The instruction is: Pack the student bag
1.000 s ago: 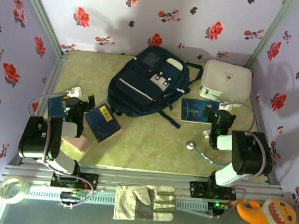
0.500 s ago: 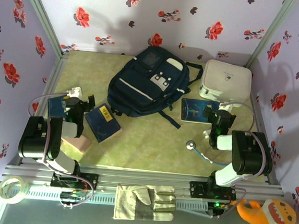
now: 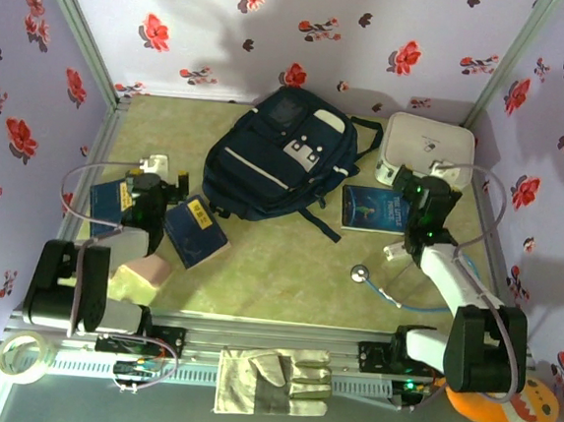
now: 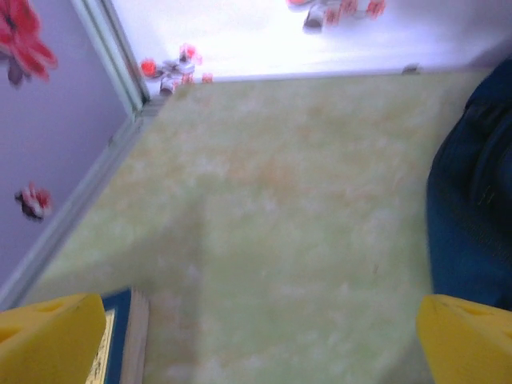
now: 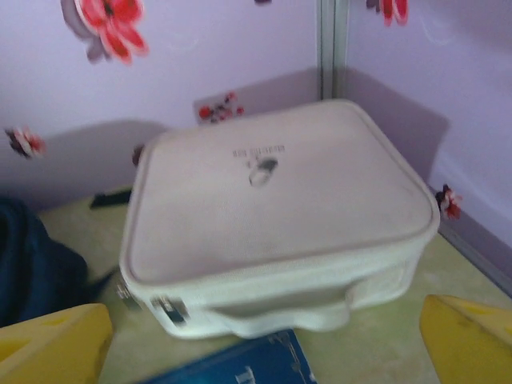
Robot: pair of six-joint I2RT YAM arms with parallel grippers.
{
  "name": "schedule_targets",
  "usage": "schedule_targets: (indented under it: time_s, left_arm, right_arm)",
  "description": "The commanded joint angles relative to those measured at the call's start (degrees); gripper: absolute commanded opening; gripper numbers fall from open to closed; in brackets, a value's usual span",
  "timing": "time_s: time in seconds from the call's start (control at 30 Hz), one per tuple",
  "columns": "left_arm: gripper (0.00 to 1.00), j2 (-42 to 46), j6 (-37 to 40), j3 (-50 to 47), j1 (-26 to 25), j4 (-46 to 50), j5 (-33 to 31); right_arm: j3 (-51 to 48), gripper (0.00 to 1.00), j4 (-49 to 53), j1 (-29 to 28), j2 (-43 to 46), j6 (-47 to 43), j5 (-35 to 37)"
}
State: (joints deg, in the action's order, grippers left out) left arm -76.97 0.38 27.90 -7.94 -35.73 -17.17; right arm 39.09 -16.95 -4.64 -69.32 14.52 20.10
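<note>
Student bag (image 3: pixel 281 162): lying flat, middle of the counter (image 3: pixel 268 259), toward its far edge.
Left hand (image 4: pixel 260 336): released, empty, near the counter's left edge by a blue book (image 4: pixel 120 328).
Right hand (image 5: pixel 264 320): released, empty, facing the white case (image 5: pixel 272 224).

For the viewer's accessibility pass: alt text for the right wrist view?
White zip case centred on the green table, purple floral walls behind; a blue book edge in front, the student bag at far left. Right gripper jaws wide open.
</note>
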Motion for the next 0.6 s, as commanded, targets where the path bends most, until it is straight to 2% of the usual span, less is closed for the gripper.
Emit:
schedule_targets:
  time_s: [0.0, 0.1, 0.17, 0.23, 0.3, 0.5, 0.57]
  left_arm:
    - [1.00, 5.0, -7.4, 7.1, -2.0, 15.1, -3.4]
    - [1.00, 6.0, -21.6, 18.2, -2.9, 35.5, 0.7]
    - [1.00, 5.0, -28.1, 22.7, -5.1, 42.1, 2.5]
    - [1.00, 4.0, -32.2, 24.4, -7.9, 44.2, 5.7]
    - [1.00, 3.0, -34.3, 24.9, -9.8, 43.6, 11.9]
    - [1.00, -2.2, -43.0, 25.2, -16.0, 41.6, 19.4]
    - [1.00, -4.3, -44.9, 25.8, -17.0, 42.2, 20.0]
  right_arm:
    - [6.5, 0.99, 16.7, -0.7, -1.5, 10.4, -3.8]
    - [14.5, 0.99, 23.1, -1.9, -7.0, 14.0, -12.5]
    - [18.8, 0.99, 26.2, -4.2, -11.1, 15.7, -15.2]
    - [21.8, 0.99, 26.8, -7.6, -14.8, 16.4, -16.8]
    - [24.7, 0.99, 27.5, -10.6, -18.2, 16.7, -17.1]
    - [31.5, 0.91, 29.2, -14.7, -28.2, 22.7, -20.0]
    - [32.4, 0.90, 29.7, -14.9, -30.6, 25.5, -19.8]
